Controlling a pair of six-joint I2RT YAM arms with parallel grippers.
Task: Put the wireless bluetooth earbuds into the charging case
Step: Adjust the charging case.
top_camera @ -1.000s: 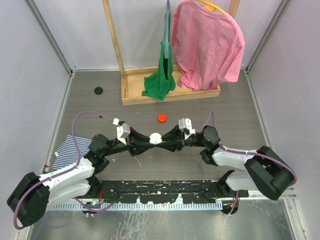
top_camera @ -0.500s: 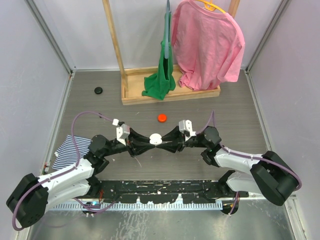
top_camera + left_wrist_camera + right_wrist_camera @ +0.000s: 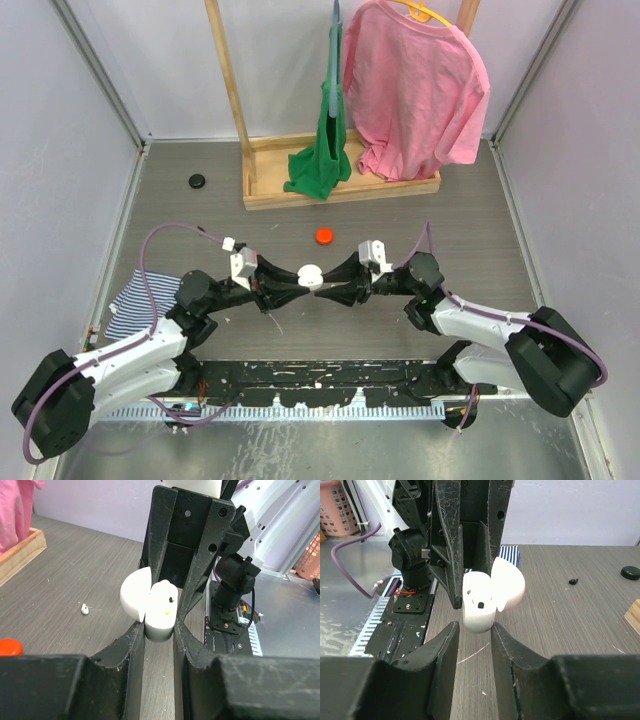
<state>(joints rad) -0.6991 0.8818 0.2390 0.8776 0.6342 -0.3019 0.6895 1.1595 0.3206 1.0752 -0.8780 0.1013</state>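
Jaws of left gripper (image 3: 160,628) clamp the open case (image 3: 159,611) above the worktop (image 3: 450,200) middle; right gripper (image 3: 473,626) straddles it narrowly (grip unclear). Mid-insertion; likely next: fetch the loose earbud (image 3: 85,610), seat it.

case (image 3: 159,617) 1 | loose earbud (image 3: 85,610) 1 | caps (image 3: 323,236) (image 3: 197,181) 2 | hanging garments (image 3: 415,90) (image 3: 322,165) 2

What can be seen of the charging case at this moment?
The charging case is a small, glossy white plastic shell with rounded edges, standing upright between the two arms. Its hinged lid stands open to one side, and what looks like a white earbud sits inside. The left tool clamps its lower body; the right tool flanks it, seemingly looser.
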